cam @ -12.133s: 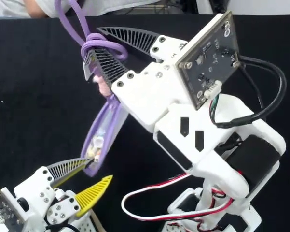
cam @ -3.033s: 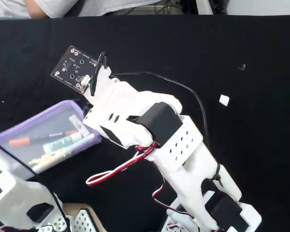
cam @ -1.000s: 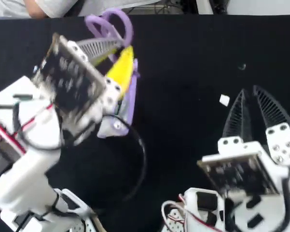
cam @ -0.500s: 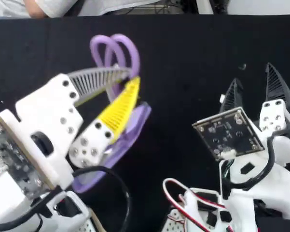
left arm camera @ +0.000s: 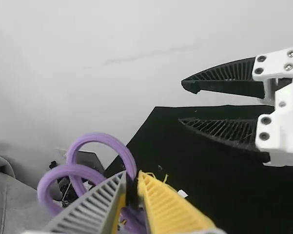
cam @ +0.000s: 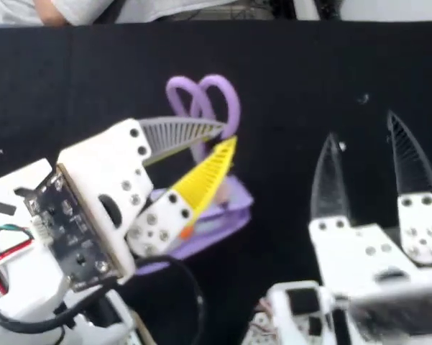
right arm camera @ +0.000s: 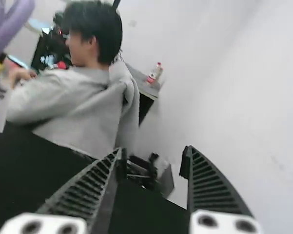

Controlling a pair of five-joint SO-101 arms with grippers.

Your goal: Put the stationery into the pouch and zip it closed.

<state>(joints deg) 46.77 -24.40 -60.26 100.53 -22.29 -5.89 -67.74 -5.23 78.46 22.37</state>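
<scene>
Left pincer (cam: 226, 135) clamped on purple pouch (cam: 226, 215) just below its loop strap (cam: 201, 100), apparently lifted off the bench (cam: 72, 79). Right pincer (cam: 361, 129) partly open, empty. Contents and zip state unreadable; zipping likely unfinished.

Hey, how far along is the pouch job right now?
Done: an orange item shows through the purple pouch, so stationery seems loaded. In hand: the left hand is shut on the pouch at its loop. Left: I cannot tell whether the zip is closed; the right hand hangs open, empty.
</scene>
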